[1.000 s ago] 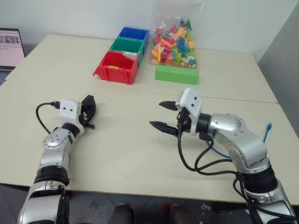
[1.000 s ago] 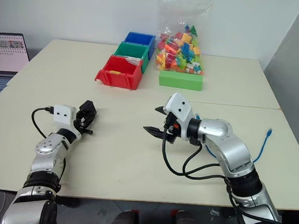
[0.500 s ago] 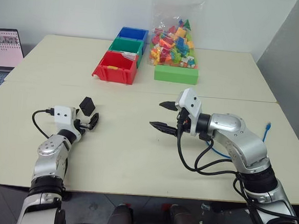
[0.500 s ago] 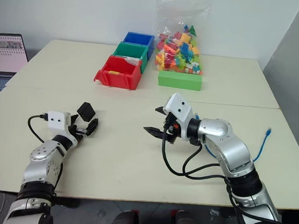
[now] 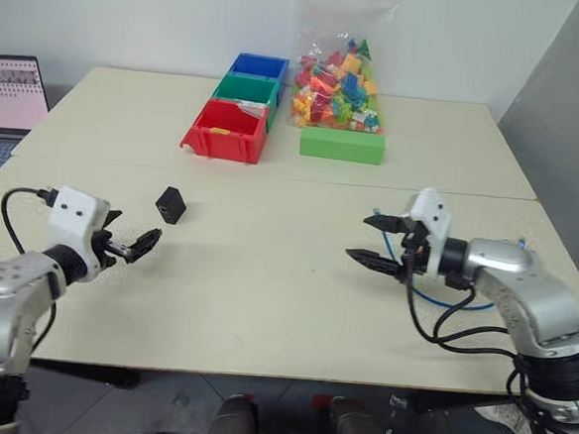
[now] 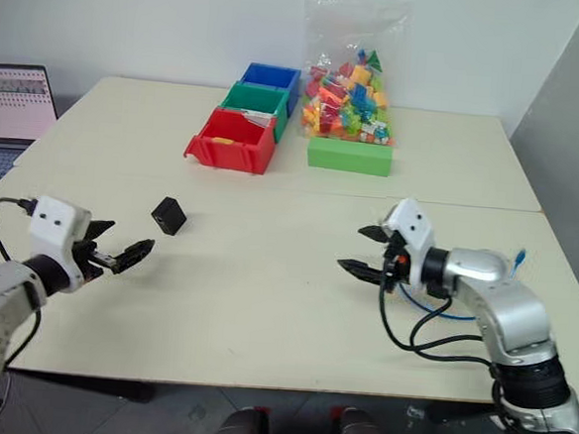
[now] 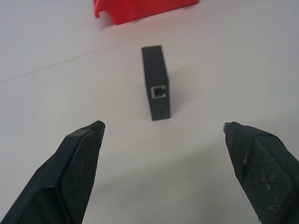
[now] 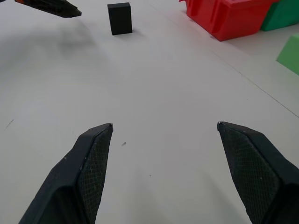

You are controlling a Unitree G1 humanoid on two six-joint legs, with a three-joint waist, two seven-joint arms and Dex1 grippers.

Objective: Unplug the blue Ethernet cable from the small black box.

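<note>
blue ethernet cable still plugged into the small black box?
Unplugged. The small matte black box stands alone on the table with its port empty; the thin blue cable lies near the right arm.

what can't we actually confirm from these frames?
- blue Ethernet cable: mostly hidden behind the right arm in both eye views; its plugs are too small to judge.
- small black box: left wrist view shows one port, empty; its other faces are turned away.
- laptop: cut off by the left edge of the eye views; screen content too small to read.

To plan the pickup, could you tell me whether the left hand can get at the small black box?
Probably yes: the left hand is open, and only bare table separates it from the small black box.
</note>
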